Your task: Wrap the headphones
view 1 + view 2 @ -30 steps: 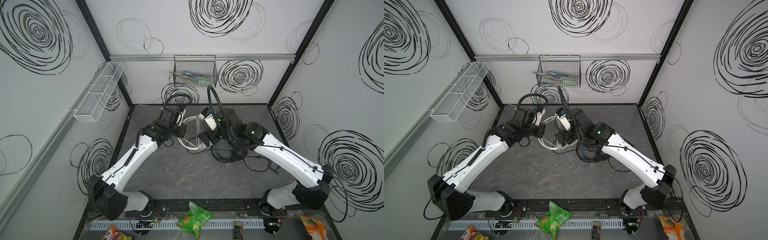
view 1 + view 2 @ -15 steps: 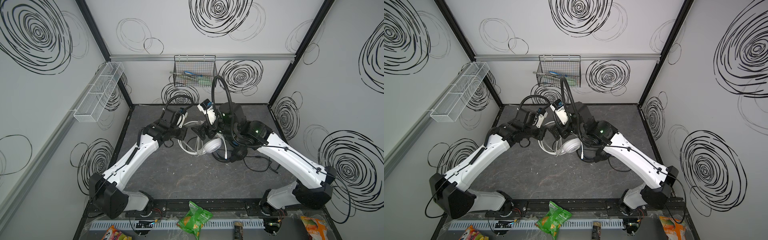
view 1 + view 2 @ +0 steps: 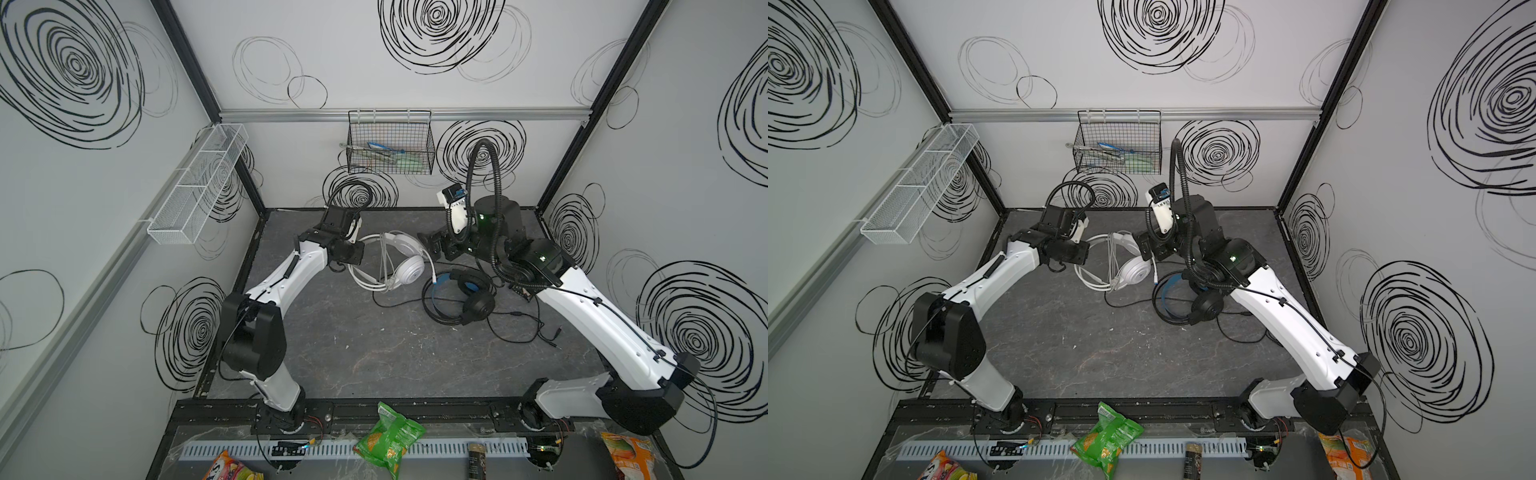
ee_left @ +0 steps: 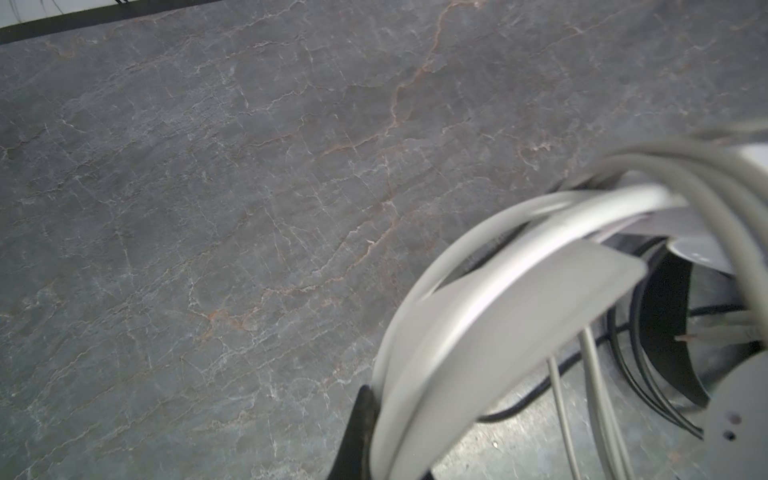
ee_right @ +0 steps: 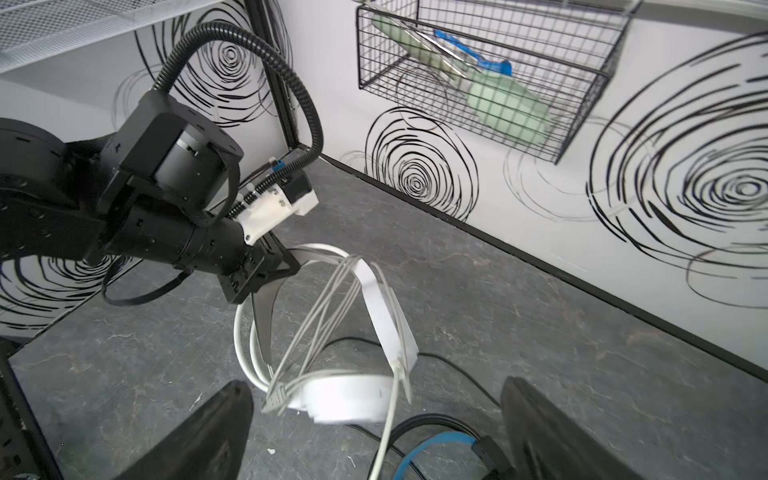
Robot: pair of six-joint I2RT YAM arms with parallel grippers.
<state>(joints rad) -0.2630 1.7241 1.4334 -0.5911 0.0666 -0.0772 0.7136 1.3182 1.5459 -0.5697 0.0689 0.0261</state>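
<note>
**Left wall:** white wire-mesh shelf (image 3: 198, 185) with three compartments, mounted on a rail.

**Bench:** dark grey, stone-patterned surface (image 3: 353, 345) carrying the black headset.

**Left gripper** (image 3: 360, 253): reaches in low over the back of the bench. Jaws are together, clamped on the headband of the white headset.

**White over-ear headset with white cable** (image 3: 405, 266): above the back middle of the bench, between the two grippers. The headband is lifted at the clamped end, and the ear cups hang clear of the bench. Several cable strands (image 5: 328, 307) run across the headband arch. The thicker white loop (image 3: 363, 278) is part of the headband.

**Back wall:** black wire basket (image 3: 428, 141) hung on the rail, holding pale green and blue items.

**Right gripper** (image 3: 431, 245): just beside the white headset on its right. Jaws stand wide apart and hold nothing.

**Black over-ear headset with blue-accented band** (image 3: 478, 305): on the bench just right of the white one, partly under the right arm. Its black cable (image 3: 519, 328) sprawls loose toward the right wall.

**Front ledge:** green snack bag (image 3: 390, 442) at the middle, orange snack bag (image 3: 627, 455) at the right.
</note>
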